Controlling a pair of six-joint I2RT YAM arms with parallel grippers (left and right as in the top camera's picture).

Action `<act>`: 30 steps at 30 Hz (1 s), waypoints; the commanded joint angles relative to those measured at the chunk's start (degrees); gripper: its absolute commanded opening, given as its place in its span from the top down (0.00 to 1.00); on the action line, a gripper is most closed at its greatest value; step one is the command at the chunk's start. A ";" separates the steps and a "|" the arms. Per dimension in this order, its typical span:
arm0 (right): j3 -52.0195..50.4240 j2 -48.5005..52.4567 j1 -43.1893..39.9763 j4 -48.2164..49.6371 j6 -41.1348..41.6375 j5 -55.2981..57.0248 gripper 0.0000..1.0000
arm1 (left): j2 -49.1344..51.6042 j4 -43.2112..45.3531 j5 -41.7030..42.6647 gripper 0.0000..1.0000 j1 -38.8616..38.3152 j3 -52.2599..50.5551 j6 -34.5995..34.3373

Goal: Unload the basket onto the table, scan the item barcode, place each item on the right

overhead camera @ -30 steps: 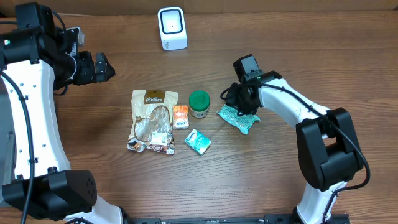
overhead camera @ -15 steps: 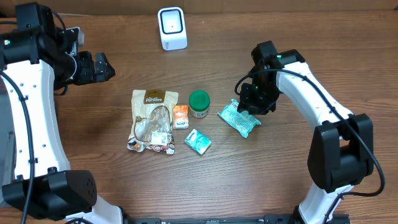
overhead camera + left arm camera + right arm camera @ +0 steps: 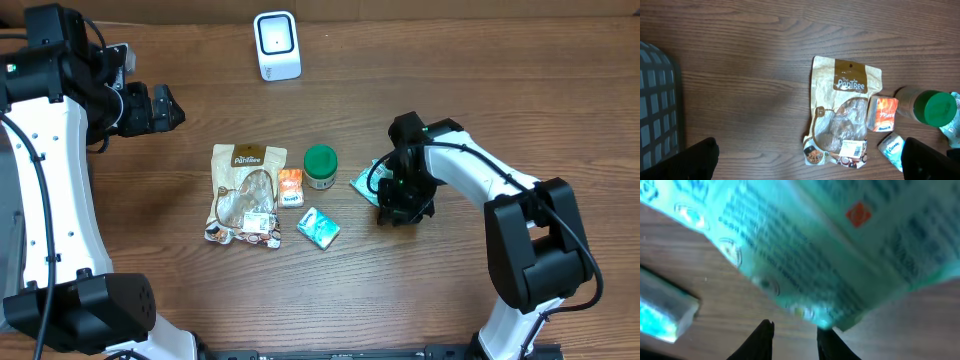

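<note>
Wrist view, right fingers [image 3: 762, 340]: narrowly parted, bare bench wood showing in the gap, nothing visibly clamped. The blurred teal packet [image 3: 840, 245] fills the upper frame, its lower edge right at the fingertips; contact uncertain. Overhead: the right gripper [image 3: 400, 205] sits over the packet, right of centre on the bench [image 3: 450, 80]. At upper left, the left gripper [image 3: 170, 108] has its fingers spread fully wide, holding nothing.

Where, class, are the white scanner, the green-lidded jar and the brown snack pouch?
white scanner [image 3: 277, 45]: overhead view, on its front face.
green-lidded jar [image 3: 320, 160]: overhead view, on the green lid.
brown snack pouch [image 3: 852, 75]: left wrist view, on the printed brown header.
</note>
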 commanded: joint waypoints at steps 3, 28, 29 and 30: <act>-1.29 -1.20 -0.63 2.64 3.48 12.72 0.73 | -0.61 0.00 -0.20 0.00 -0.39 0.87 1.60; 4.17 -8.92 -15.61 1.97 -4.79 -2.38 0.44 | -0.61 0.00 -0.20 0.01 -0.39 0.87 1.60; 3.37 -8.55 -15.61 3.26 -4.79 -2.38 0.44 | -0.61 -0.02 -0.20 0.00 -0.39 0.87 1.60; 2.01 -8.15 -15.47 5.40 -4.81 -2.64 0.43 | -0.61 0.00 -0.20 0.00 -0.39 0.87 1.60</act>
